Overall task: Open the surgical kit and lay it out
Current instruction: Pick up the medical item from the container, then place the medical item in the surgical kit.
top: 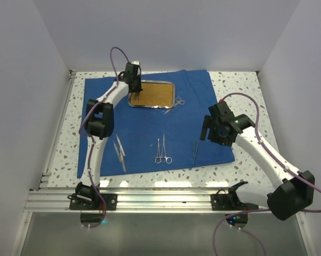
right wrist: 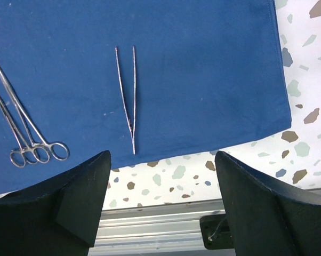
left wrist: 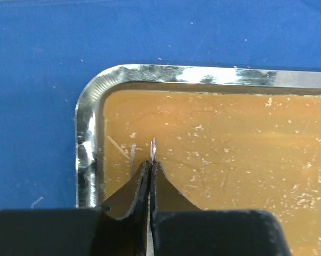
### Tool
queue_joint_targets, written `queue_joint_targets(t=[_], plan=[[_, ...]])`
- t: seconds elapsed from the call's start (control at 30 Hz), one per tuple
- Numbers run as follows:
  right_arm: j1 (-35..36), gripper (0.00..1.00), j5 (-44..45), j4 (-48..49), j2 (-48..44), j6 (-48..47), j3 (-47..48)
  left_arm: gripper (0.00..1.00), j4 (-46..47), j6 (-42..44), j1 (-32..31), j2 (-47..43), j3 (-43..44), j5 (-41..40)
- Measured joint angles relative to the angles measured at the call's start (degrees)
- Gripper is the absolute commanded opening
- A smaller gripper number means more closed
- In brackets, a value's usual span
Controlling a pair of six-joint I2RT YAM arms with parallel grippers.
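The royal-blue cloth (top: 203,90) lies spread flat on the table. At its back stands the steel tray (top: 152,82), orange-brown inside (left wrist: 230,160). My left gripper (top: 134,85) (left wrist: 151,165) hangs over the tray's left end, shut on a thin silvery instrument whose tip (left wrist: 153,148) pokes out past the fingertips; I cannot tell which kind it is. Scissors (top: 176,102) lie just right of the tray. Ring-handled clamps (top: 161,152) (right wrist: 22,128), tweezers (top: 195,150) (right wrist: 129,101) and more thin tools (top: 119,149) lie on the cloth's near half. My right gripper (top: 206,130) (right wrist: 163,160) hovers open above the cloth's near right edge, holding nothing.
The speckled tabletop (top: 246,90) shows around the cloth. An aluminium rail (top: 166,200) (right wrist: 160,224) with both arm bases runs along the near edge. White walls close in the back and both sides.
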Motion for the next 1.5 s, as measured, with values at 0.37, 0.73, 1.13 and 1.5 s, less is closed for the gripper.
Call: queue_joint_targets(t=[0.37, 0.73, 1.13, 1.5], plan=[[0.00, 0.83, 0.00, 0.00, -1.68, -0.31, -0.70, 0.00, -1.44, -0.79, -1.57, -0.02, 0.61, -1.20], [0.00, 0.82, -0.20, 0.87, -3.48, -1.70, -1.20, 0.00, -2.73, -4.61, -3.98, -9.94, -2.54, -2.19], [0.00, 0.83, -1.31, 1.86, -12.50, -3.96, -7.04, 0.00, -3.69, -11.89, -12.63, -25.83, -14.29, -1.97], [0.00, 0.84, 4.33, -3.04, -18.88, -4.61, -1.03, 0.00, -5.27, -23.91, -39.12, -28.74, -27.82, -6.47]])
